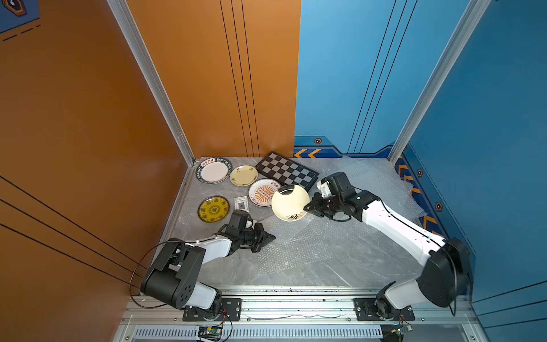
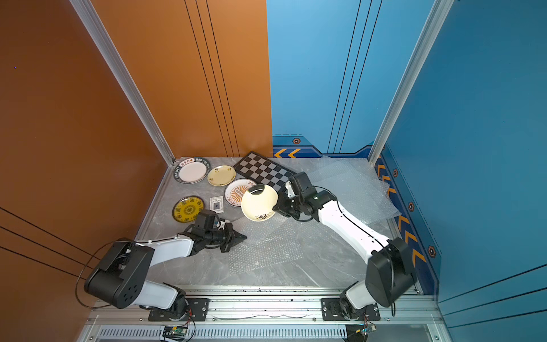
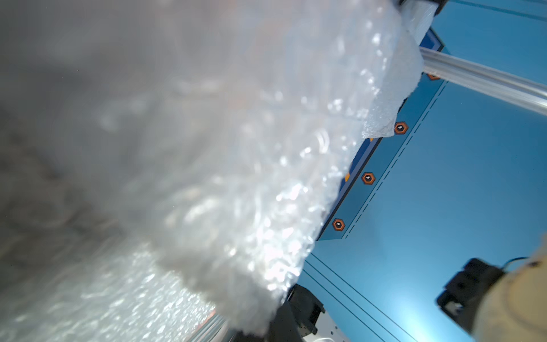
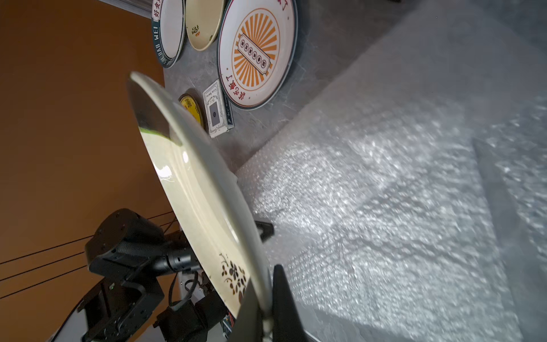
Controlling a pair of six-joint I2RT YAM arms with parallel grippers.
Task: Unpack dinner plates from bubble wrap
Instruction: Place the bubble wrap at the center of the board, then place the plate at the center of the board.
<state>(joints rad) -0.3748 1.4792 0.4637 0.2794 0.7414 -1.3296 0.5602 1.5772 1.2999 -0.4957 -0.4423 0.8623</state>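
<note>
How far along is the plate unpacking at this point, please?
Done: four bare plates lie at the table's far left, lettered-rim, pale yellow, sunburst, dark-rimmed yellow; spent sheets pile at the far right. In hand: the right hand grips the cream plate by its rim, held above the last sheet, whose edge the left hand pinches. Left: set the cream plate down and put that sheet aside.

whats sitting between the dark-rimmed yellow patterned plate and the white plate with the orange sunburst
A small white box, like a pack of playing cards, lying flat between the yellow patterned plate and the sunburst plate; both top views show it.
</note>
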